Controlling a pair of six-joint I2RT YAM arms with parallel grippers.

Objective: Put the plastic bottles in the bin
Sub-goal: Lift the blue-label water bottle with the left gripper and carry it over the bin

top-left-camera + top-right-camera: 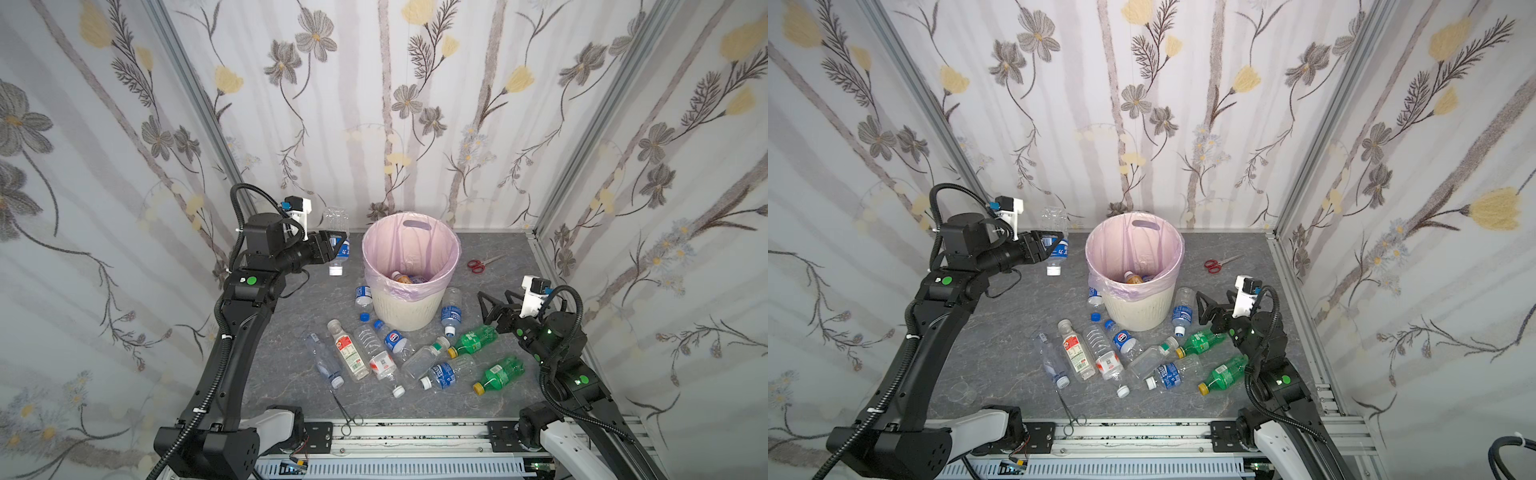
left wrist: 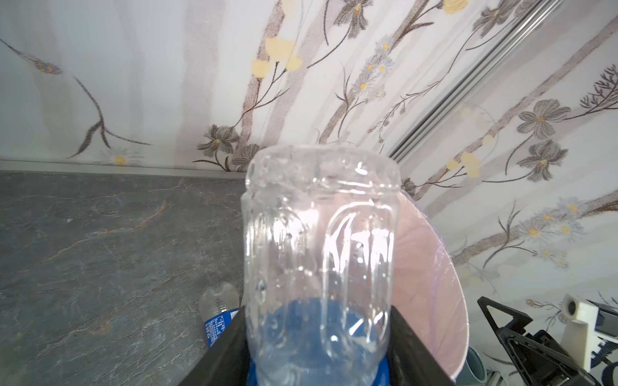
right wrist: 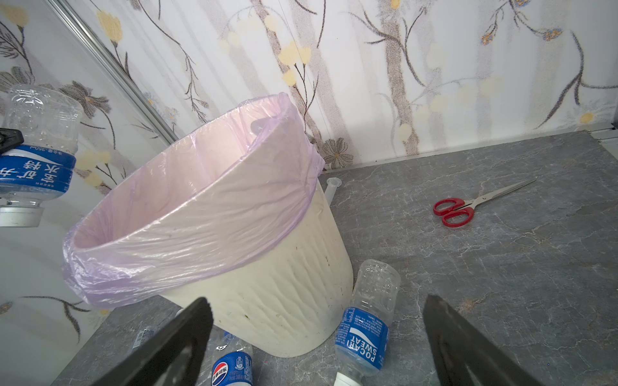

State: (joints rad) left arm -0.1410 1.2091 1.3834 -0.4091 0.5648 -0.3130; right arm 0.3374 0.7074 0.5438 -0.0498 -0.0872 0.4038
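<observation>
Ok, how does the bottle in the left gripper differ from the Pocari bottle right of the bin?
The held bottle hangs in the air in the left gripper, left of the bin; the Pocari bottle lies free on the table beside the bin. The held bottle is cap-down, near upright; the Pocari bottle is on its side. Both are clear with a blue label and white cap, outside the bin.

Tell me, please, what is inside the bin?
An orange bottle and something blue beside it lie in the bin; its near wall and pink liner hide the rest.
</observation>
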